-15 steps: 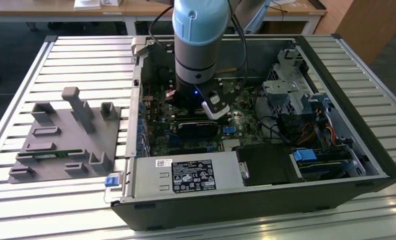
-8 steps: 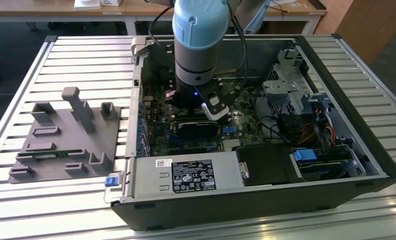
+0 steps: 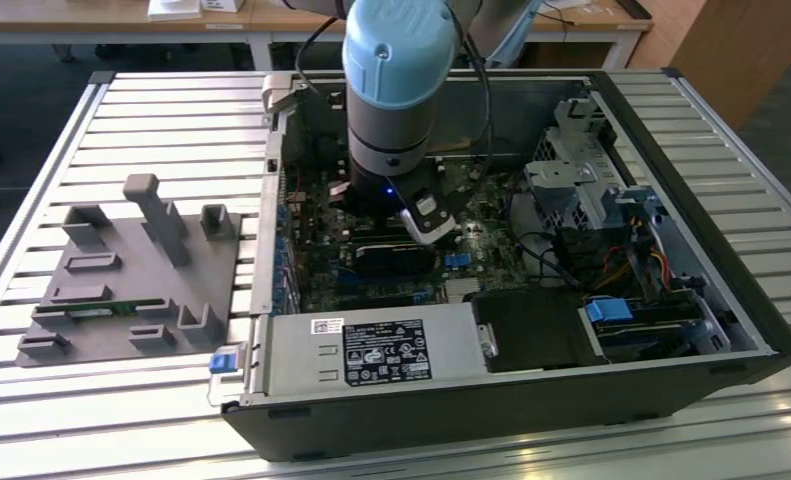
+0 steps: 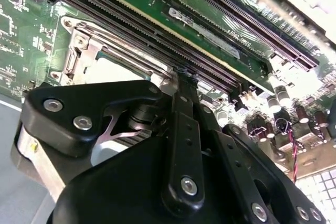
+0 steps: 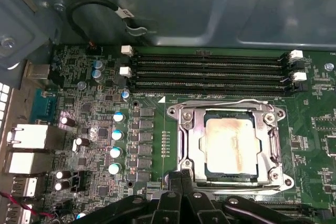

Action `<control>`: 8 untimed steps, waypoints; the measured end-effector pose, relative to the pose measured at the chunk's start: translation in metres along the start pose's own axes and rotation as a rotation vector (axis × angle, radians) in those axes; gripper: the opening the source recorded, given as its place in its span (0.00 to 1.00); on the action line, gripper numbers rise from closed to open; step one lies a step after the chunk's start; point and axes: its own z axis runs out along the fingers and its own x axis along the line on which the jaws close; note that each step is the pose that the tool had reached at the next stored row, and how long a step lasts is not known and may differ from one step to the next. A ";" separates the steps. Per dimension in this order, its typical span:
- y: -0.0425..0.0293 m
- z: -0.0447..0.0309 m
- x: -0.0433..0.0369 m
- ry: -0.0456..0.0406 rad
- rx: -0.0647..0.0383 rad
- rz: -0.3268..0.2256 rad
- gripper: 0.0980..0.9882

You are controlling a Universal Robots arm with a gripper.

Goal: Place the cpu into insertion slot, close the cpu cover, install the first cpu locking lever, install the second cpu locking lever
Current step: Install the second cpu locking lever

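In the first wrist view the cpu [image 5: 231,145], a silvery square with a tan stain, sits in the insertion slot [image 5: 278,174]. The cpu cover [image 5: 197,145] lies flat over it, and the chip shows through its window. A thin wire lever [image 5: 226,102] runs along one edge of the socket. My gripper [image 5: 181,174] hangs just beside the socket's edge, its black fingers pressed together and holding nothing. The second wrist view shows the gripper [image 4: 181,77] tip at the corner of the cover [image 4: 86,51], with the cpu [image 4: 113,69] partly hidden behind the linkage. In the exterior view the gripper [image 3: 429,232] reaches down into the open case.
Long black memory slots [image 5: 210,69] run beside the socket, with capacitors [image 5: 118,135] and a looped cable [image 5: 94,11] nearby. The case [image 3: 715,330] walls hem in the arm. A power supply [image 3: 368,350] and drive cage [image 3: 575,180] stand inside. A grey fixture [image 3: 135,270] lies at the exterior view's left.
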 end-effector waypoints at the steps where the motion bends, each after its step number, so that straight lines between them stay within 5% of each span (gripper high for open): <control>1: -0.0003 0.0004 0.0009 0.0000 -0.001 0.000 0.01; 8: -0.0013 0.0010 0.0054 0.0005 -0.010 -0.001 0.01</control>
